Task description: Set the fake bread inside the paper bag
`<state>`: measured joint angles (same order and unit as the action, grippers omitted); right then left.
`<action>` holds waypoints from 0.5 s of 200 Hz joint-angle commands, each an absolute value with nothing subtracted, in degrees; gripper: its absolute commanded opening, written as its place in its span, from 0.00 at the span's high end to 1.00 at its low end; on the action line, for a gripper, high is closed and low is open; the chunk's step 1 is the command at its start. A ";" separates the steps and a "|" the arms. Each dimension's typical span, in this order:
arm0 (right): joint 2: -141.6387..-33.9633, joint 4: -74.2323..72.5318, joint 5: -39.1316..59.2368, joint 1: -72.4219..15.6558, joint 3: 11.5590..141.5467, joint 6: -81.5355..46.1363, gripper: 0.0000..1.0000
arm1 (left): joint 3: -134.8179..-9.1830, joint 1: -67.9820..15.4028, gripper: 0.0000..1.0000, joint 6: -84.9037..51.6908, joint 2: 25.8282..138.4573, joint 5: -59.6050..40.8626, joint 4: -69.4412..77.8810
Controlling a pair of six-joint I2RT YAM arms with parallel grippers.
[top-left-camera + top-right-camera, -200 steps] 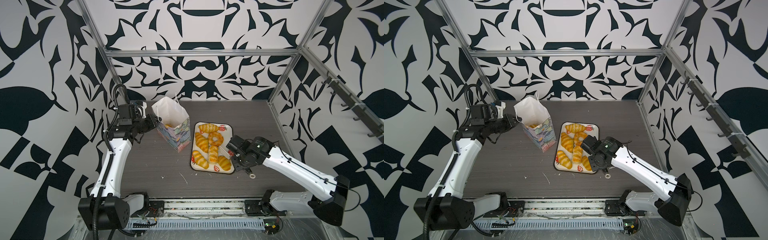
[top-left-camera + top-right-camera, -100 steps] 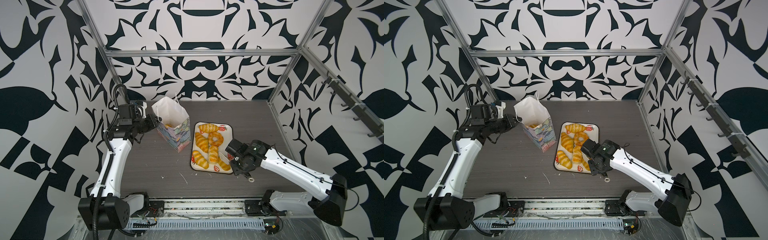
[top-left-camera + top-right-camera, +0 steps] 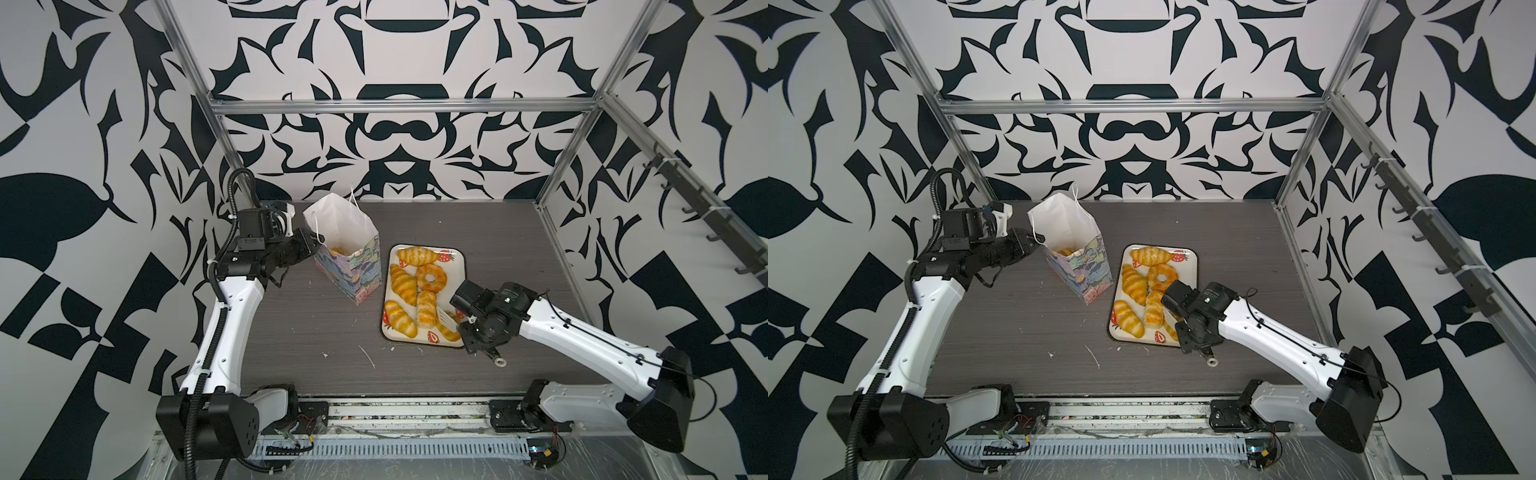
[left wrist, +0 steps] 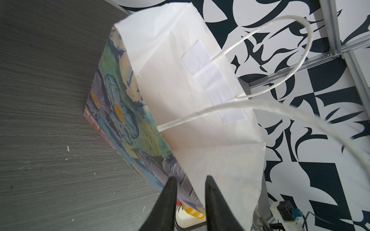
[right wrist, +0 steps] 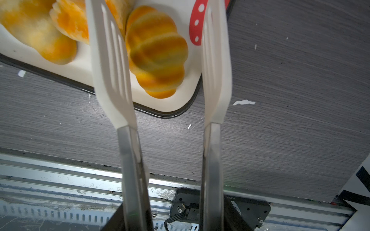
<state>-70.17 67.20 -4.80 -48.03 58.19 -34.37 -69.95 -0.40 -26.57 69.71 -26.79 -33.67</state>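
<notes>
Now | left gripper [image 4: 189, 193] part open at rim of upright paper bag [image 4: 180, 84], just beside tray [image 3: 457, 261] | right gripper [image 3: 464, 328] closed on tongs [image 5: 112, 70], blades apart astride one croissant [image 5: 158, 52] at tray corner | fake bread [image 3: 403, 283] mostly on tray, some inside bag

Right gripper [image 3: 471, 334] displaced downward and slightly toward the front table [image 3: 291, 332] edge, tongs [image 5: 112, 70] now lowered astride the croissant [image 5: 158, 54] at the tray [image 5: 180, 98] near-right corner, that croissant more covered by the tong tips in both top views than one second earlier
</notes>
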 commanded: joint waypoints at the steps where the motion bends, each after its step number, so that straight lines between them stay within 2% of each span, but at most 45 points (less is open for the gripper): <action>1: -69.68 66.38 -4.54 -47.89 57.75 -35.24 0.45 | -69.96 -0.57 0.72 -26.46 69.87 -26.88 -33.66; 100: -71.12 64.38 -2.97 -47.84 55.76 -34.78 0.45 | -69.95 -0.97 0.71 -26.54 70.40 -26.88 -33.46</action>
